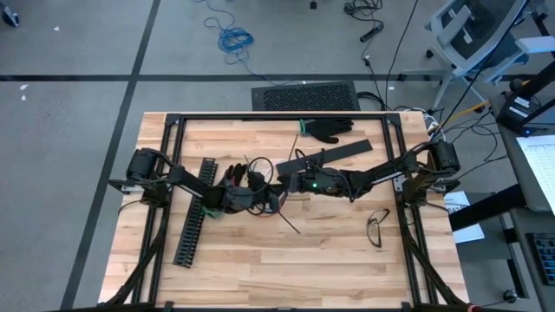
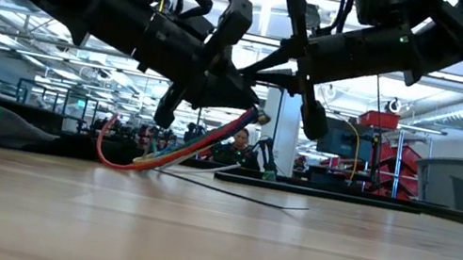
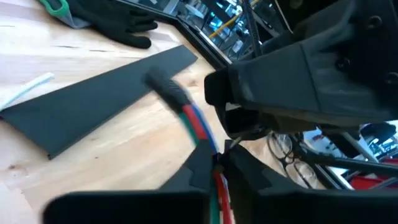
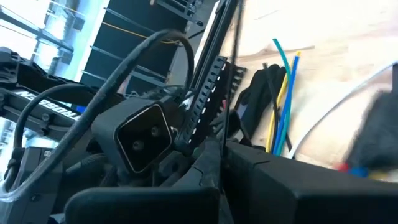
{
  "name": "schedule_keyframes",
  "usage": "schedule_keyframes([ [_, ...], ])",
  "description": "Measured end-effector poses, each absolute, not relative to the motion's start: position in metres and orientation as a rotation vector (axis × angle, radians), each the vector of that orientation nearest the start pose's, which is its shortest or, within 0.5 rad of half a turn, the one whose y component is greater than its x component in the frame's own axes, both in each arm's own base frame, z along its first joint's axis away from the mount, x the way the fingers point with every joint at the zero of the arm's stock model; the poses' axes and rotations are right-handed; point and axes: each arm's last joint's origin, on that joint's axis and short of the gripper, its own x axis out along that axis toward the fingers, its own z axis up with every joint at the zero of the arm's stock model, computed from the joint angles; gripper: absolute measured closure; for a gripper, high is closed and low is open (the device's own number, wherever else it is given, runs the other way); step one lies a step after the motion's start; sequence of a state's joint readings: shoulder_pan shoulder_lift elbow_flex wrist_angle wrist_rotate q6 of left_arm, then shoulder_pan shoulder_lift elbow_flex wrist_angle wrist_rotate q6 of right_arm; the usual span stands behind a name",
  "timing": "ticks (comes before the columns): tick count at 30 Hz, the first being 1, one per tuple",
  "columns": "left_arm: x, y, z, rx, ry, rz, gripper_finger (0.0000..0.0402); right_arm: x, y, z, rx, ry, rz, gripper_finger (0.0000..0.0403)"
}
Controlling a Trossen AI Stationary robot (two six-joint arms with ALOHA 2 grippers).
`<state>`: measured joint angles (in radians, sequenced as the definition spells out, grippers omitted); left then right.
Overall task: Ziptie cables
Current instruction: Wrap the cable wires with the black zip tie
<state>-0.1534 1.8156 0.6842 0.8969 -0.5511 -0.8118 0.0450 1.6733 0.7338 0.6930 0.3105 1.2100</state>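
Left wrist view shows the left claw (image 3: 214, 163) clenched on the cables (image 3: 200, 127), right claw (image 1: 279, 178) clenched alongside; bundling under way, tie threading judged next.

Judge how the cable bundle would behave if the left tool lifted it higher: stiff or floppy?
Probably floppy: the cables droop in a curve from the left tool down to the table. Likely light, being thin wires. The strands may splay apart, since the tie is not yet tight.
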Motion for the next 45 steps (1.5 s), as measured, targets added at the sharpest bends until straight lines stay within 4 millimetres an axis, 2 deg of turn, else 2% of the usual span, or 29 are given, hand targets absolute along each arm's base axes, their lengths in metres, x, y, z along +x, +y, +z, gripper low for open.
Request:
schedule_keyframes([
  [7,0.331,-0.035,0.142,-0.736,0.044,0.463,0.0384,0.333,0.006,0.180,1.145,0.054,-0.377,0.0403],
  [26,0.327,-0.057,0.139,-0.718,0.089,0.424,0.0385,0.336,-0.003,0.197,1.090,-0.097,-0.329,0.0403],
  [40,0.328,-0.050,0.139,-0.742,0.072,0.456,0.0385,0.337,-0.011,0.195,1.047,-0.058,-0.322,0.0403],
  [45,0.329,-0.044,0.140,-0.749,0.059,0.462,0.0385,0.336,-0.011,0.194,0.908,-0.021,-0.324,0.0378],
])
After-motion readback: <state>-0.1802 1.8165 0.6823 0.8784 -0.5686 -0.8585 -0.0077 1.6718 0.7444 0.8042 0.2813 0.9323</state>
